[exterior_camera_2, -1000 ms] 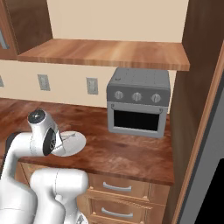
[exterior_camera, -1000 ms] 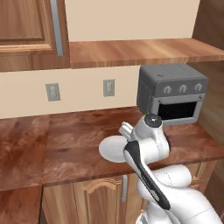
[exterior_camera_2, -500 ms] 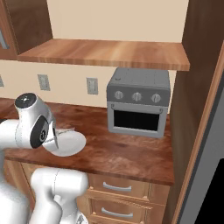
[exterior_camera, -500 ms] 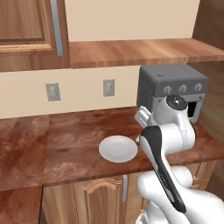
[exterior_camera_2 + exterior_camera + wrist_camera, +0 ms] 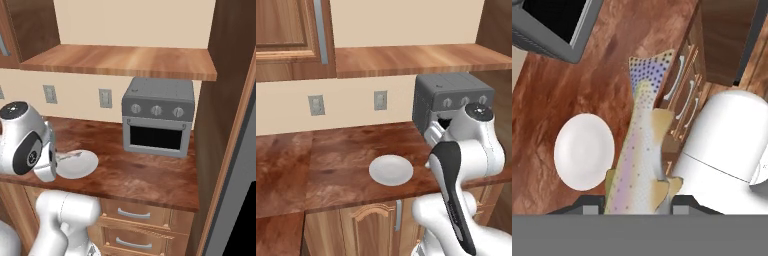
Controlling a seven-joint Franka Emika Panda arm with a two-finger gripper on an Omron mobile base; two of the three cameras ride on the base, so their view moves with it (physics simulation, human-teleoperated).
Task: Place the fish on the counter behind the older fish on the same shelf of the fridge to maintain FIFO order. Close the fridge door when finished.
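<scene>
Hand view: the slender silvery-grey fish with a dotted, fanned tail (image 5: 639, 150) runs up the frame from between the two dark finger tips of the pincer (image 5: 637, 202). The pincer is clenched on the fish's body, one tip on each flank. The tail fin fans out at the far end, speckled dark on pale blue; the body shows a faint pink-lilac sheen with tan fins near the grip. The fish is lifted clear of the reddish-brown mottled wood-look tabletop (image 5: 577, 85).

The round, smooth white plate (image 5: 584, 151) lies flat on the tabletop, beside the fish in this view and apart from it. In the left base view the plate (image 5: 391, 170) sits near the front edge of the tabletop (image 5: 331, 165), just left of the white arm. In the right base view the fish (image 5: 69, 155) pokes out sideways from the arm's head, over the plate (image 5: 80, 165).

A boxy grey countertop oven with three knobs and a dark glass door (image 5: 157, 117) stands at the back of the tabletop, under a flat wooden wall shelf (image 5: 125, 60). Light wooden drawers with curved metal pulls (image 5: 132, 215) sit below the tabletop.
</scene>
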